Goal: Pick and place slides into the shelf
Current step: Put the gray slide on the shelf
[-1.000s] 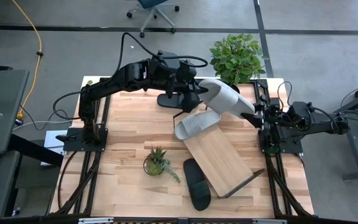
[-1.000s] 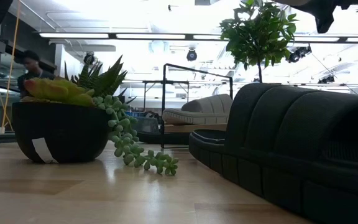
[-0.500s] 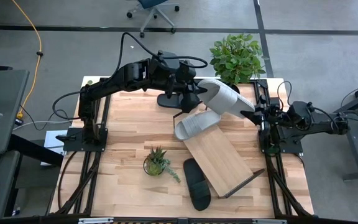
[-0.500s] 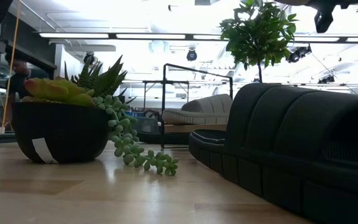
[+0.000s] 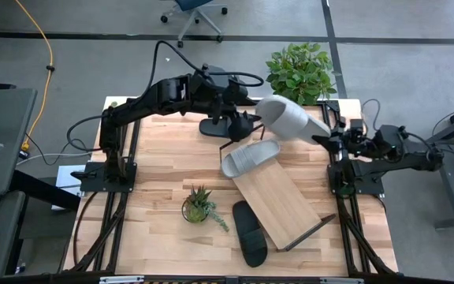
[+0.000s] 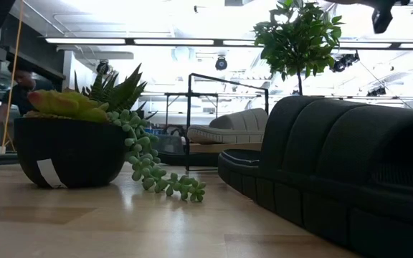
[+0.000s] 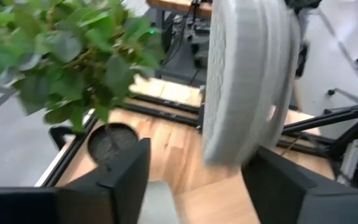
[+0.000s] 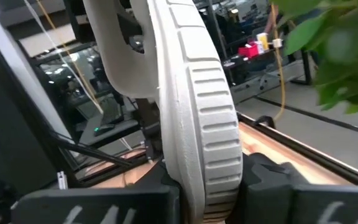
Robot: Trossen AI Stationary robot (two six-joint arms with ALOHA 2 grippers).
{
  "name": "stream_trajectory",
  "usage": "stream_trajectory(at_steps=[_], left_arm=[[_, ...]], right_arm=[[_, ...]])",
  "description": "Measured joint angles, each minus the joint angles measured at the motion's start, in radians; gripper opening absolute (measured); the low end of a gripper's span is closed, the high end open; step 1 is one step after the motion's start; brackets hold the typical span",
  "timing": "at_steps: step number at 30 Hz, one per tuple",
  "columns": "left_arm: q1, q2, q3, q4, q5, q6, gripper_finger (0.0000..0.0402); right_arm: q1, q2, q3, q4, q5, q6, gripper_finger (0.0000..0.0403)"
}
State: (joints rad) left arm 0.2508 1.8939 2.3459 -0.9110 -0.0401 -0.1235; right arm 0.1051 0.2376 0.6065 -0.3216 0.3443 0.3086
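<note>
We are losing the far ends of the light grey slide (image 8: 191,124) past the right wrist picture's edges, and motion is blurring its ribbed sole (image 7: 247,81) and the leafy plant (image 7: 61,56) in the left wrist view. In the low view, the near black slide (image 6: 335,172) is hiding most of the shelf (image 6: 224,147), and the picture's right edge is cutting that slide off.

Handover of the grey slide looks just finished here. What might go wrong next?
1. The right pincer pinches the light grey slide only at one end, so it may swing or slip out.
2. The open left pincer sits close beside the slide; a move by either arm might clip it.
3. The other grey slide already lies at the shelf's upper end and may get knocked during placement.
</note>
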Motion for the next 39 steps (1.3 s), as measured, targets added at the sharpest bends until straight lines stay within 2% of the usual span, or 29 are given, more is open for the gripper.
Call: stream_trajectory(at_steps=[5, 12, 20, 33, 39], left_arm=[[0.018, -0.002, 0.0, -0.036, -0.007, 0.023, 0.0272], [0.02, -0.003, 0.0, -0.061, -0.032, 0.079, 0.0263], [0.019, -0.003, 0.0, -0.061, -0.019, 0.201, 0.0222], [-0.017, -0.003, -0.001, -0.06, 0.08, 0.304, 0.0127], [-0.034, -0.003, -0.001, -0.1, 0.111, 0.303, 0.0084]], right_arm=[[0.0, -0.033, 0.097, -0.183, -0.012, 0.028, 0.0037], [0.0, -0.045, 0.173, -0.421, -0.122, 0.152, 0.0036], [0.0, -0.042, 0.18, -0.519, -0.289, 0.303, 0.0036], [0.0, -0.041, 0.18, -0.64, -0.408, 0.552, 0.0035], [0.0, 0.015, 0.18, -0.64, -0.468, 0.612, 0.0035]])
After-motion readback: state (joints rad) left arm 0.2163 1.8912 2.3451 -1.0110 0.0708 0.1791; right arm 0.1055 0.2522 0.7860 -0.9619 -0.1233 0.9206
